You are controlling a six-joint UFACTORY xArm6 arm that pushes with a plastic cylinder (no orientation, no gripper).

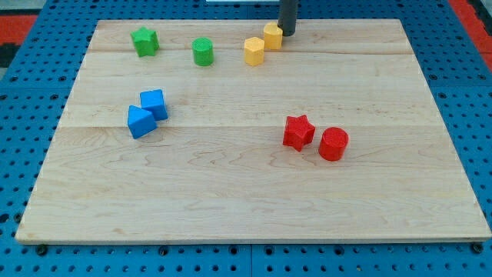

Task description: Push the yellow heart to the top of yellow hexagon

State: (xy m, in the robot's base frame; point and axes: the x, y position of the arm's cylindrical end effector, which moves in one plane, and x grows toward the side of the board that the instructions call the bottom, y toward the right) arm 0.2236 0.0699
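Observation:
The yellow heart (272, 35) lies near the board's top edge, right of the middle. The yellow hexagon (254, 51) sits just below and to the left of it, and the two touch or nearly touch. My tip (287, 33) is at the heart's right side, right against it. The dark rod rises from there out of the view's top.
A green star (144, 41) and a green cylinder (202, 51) lie at the top left. Two blue blocks (154, 104) (141, 121) sit together at the left. A red star (298, 131) and a red cylinder (334, 144) sit right of the middle. The wooden board (246, 192) rests on blue pegboard.

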